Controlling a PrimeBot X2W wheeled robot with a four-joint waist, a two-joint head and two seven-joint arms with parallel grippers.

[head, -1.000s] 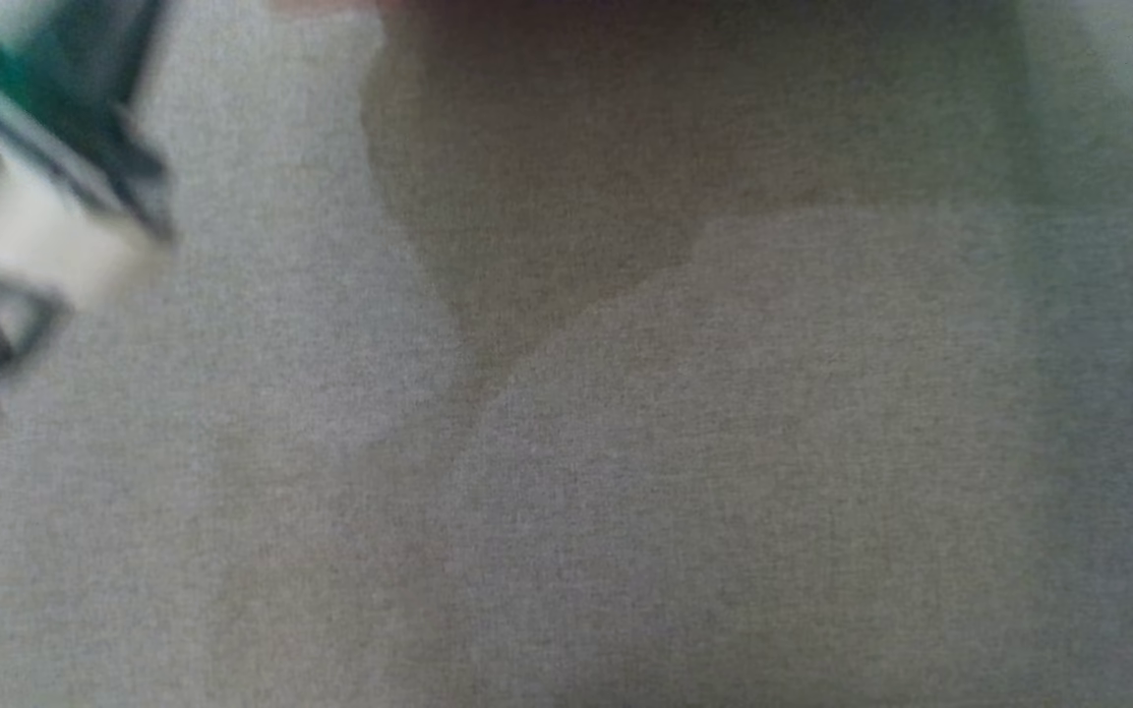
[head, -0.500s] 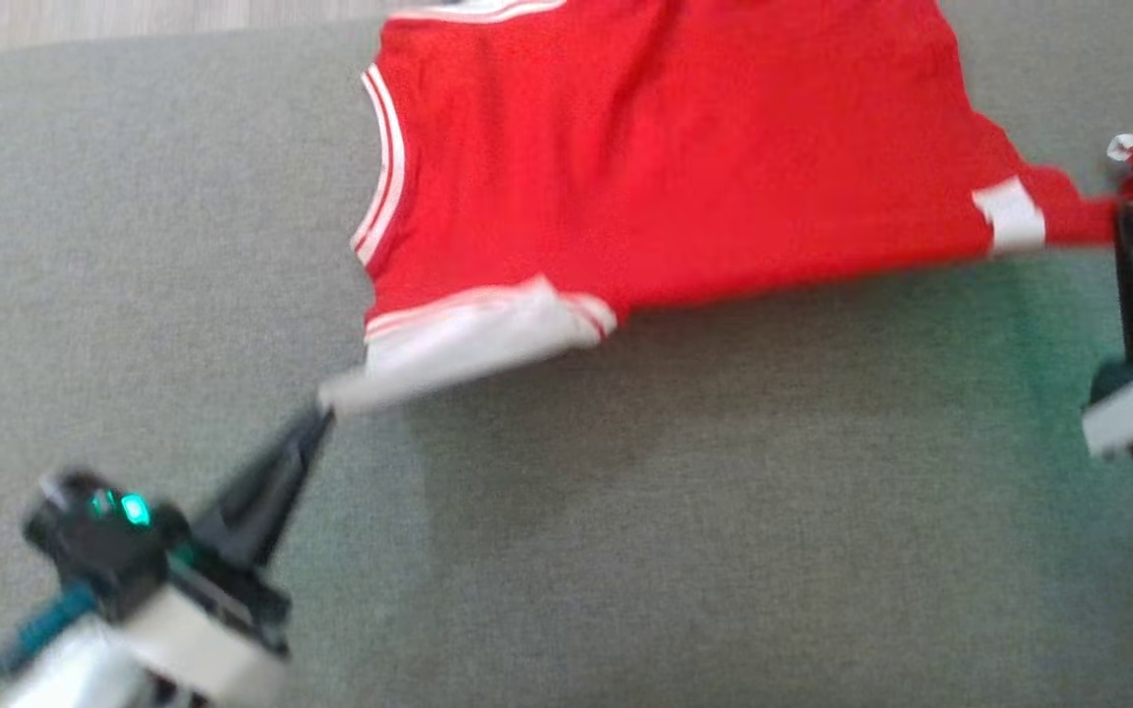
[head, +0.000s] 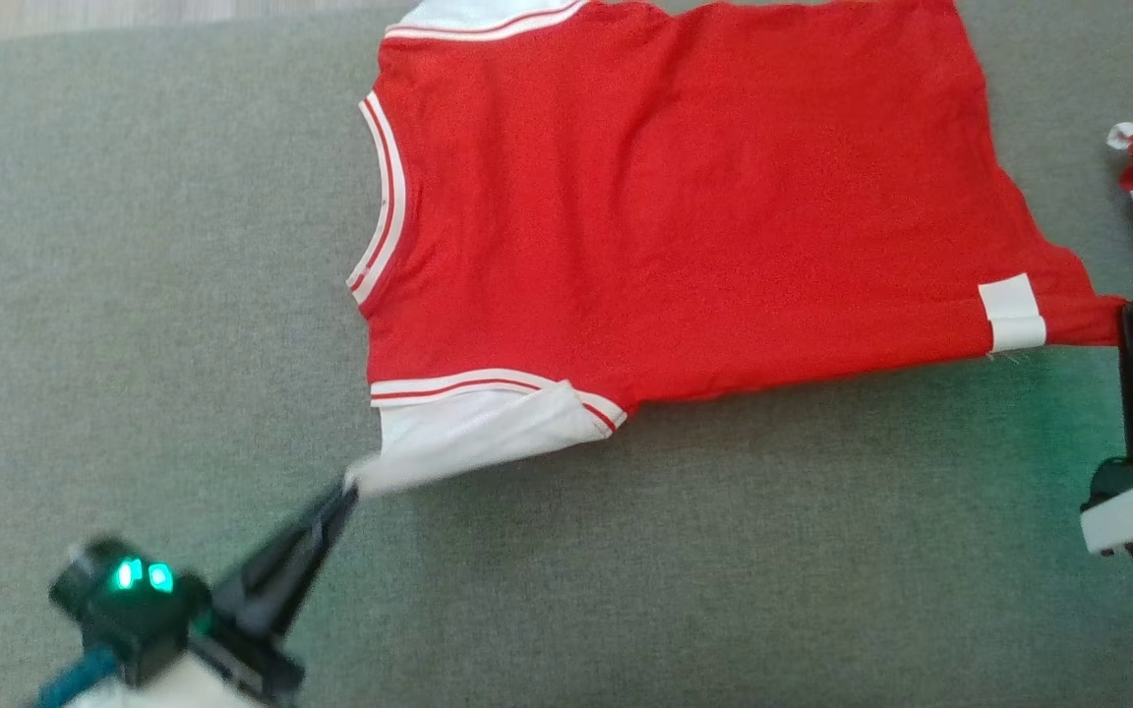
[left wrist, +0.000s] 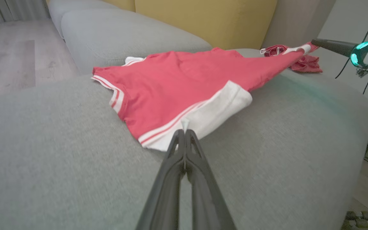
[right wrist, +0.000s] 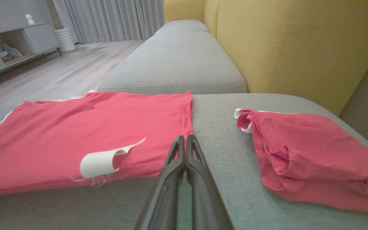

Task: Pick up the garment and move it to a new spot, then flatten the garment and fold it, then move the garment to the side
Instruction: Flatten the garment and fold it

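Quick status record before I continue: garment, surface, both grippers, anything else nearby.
garment: red jersey, spread mostly flat, not yet folded
surface: grey sofa cushion
left gripper: shut on the jersey's white corner
right gripper: shut on the hem corner beside the white tag
other: second red garment, crumpled, lying apart from the jersey on the robot's right
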